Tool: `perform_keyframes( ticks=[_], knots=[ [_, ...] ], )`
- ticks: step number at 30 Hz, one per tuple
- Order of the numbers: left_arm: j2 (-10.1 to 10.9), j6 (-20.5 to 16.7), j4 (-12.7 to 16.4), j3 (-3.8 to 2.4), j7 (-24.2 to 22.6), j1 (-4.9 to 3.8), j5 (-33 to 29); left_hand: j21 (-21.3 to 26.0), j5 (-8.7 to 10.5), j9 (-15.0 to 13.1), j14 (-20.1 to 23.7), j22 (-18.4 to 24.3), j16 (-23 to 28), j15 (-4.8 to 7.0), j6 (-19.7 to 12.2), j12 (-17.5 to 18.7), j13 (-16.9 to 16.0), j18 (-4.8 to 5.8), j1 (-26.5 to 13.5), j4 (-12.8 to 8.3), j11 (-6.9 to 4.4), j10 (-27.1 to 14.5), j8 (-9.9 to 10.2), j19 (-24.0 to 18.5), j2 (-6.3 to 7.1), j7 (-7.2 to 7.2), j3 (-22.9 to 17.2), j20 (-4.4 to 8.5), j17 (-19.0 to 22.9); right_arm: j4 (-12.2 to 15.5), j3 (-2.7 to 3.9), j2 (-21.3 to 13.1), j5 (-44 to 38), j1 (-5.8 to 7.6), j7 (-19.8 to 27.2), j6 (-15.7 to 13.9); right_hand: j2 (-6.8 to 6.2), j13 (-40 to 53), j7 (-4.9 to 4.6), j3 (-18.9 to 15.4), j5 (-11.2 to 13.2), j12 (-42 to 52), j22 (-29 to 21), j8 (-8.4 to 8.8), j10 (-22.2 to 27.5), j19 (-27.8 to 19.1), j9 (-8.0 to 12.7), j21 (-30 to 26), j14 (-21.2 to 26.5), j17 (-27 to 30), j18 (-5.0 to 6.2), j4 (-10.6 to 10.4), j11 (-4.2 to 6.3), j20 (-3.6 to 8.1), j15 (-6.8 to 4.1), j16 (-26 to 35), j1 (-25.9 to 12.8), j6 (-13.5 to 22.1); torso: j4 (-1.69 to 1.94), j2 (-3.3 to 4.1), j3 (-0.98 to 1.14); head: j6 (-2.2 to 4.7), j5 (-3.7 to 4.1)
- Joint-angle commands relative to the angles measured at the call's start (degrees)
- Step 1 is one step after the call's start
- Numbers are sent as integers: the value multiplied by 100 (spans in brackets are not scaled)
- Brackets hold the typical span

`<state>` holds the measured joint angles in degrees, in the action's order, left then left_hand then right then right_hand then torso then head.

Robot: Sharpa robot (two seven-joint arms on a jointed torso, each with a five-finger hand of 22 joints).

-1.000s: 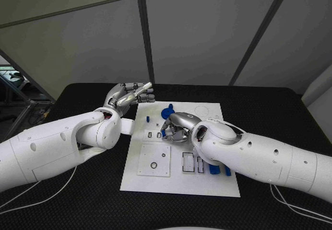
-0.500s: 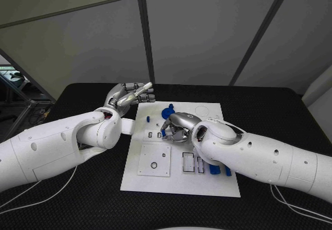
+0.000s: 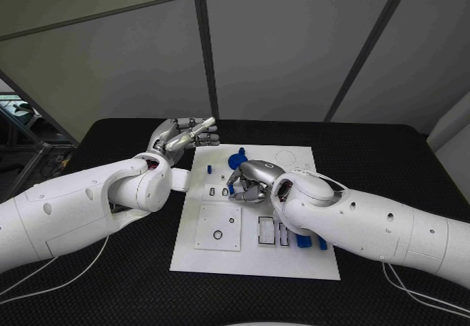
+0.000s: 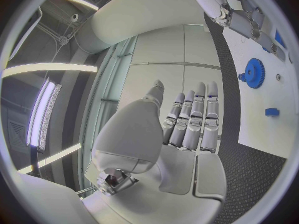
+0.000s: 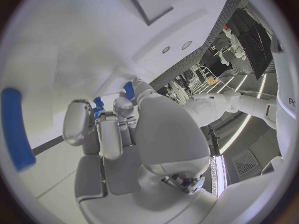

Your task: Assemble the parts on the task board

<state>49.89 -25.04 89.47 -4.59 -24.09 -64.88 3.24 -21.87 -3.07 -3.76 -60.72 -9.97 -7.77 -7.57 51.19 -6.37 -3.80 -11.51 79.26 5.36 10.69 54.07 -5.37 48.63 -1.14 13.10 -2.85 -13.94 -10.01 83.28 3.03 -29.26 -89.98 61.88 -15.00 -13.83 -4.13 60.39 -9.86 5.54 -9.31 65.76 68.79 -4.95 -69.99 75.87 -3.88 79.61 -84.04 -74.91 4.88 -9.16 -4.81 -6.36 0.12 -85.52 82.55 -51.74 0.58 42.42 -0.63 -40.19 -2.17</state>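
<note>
My right hand [image 3: 252, 180] curls over the task board [image 3: 257, 252] near its middle, fingers closed around a small blue part [image 5: 97, 106] directly beneath. My left hand [image 3: 182, 136], empty with fingers straight, hovers off the board's far left corner above the counter [image 3: 382, 146], farther from it.

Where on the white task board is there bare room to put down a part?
The near strip of the white task board, below the square inset plate and the rectangular slots, lies bare. The middle is crowded: the right hand works beside the blue gear.
</note>
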Motion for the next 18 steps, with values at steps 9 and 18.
perform_keyframes(
  ticks=[9,18],
  knots=[
    [1,64,-4,-6,-15,-10,31,3,-5,-2,-12,5,36,-42,2,16,-4,111,21,-28,14,42,19,-36,-50,50,1,-23,-6,166,-5,-103,-36,-13,232,-745,-175,-48,-28,8,107,-39,-18,23,94,-7,-5,-29,-407,-618,-33,-116,-22,-50,52,16,-48,163,-3,-5,3,12,-14],
    [29,90,-47,-5,142,-10,296,-71,-3,-6,-227,-25,-49,5,37,8,-10,98,-117,-23,-9,93,30,67,82,40,131,4,-97,467,-1,-390,340,-18,1001,-1423,-346,-222,-64,30,51,-155,-164,34,203,-111,-1,-116,-381,-518,-3,-268,-50,-75,77,77,9,340,-11,-16,4,69,-24]
  ],
)
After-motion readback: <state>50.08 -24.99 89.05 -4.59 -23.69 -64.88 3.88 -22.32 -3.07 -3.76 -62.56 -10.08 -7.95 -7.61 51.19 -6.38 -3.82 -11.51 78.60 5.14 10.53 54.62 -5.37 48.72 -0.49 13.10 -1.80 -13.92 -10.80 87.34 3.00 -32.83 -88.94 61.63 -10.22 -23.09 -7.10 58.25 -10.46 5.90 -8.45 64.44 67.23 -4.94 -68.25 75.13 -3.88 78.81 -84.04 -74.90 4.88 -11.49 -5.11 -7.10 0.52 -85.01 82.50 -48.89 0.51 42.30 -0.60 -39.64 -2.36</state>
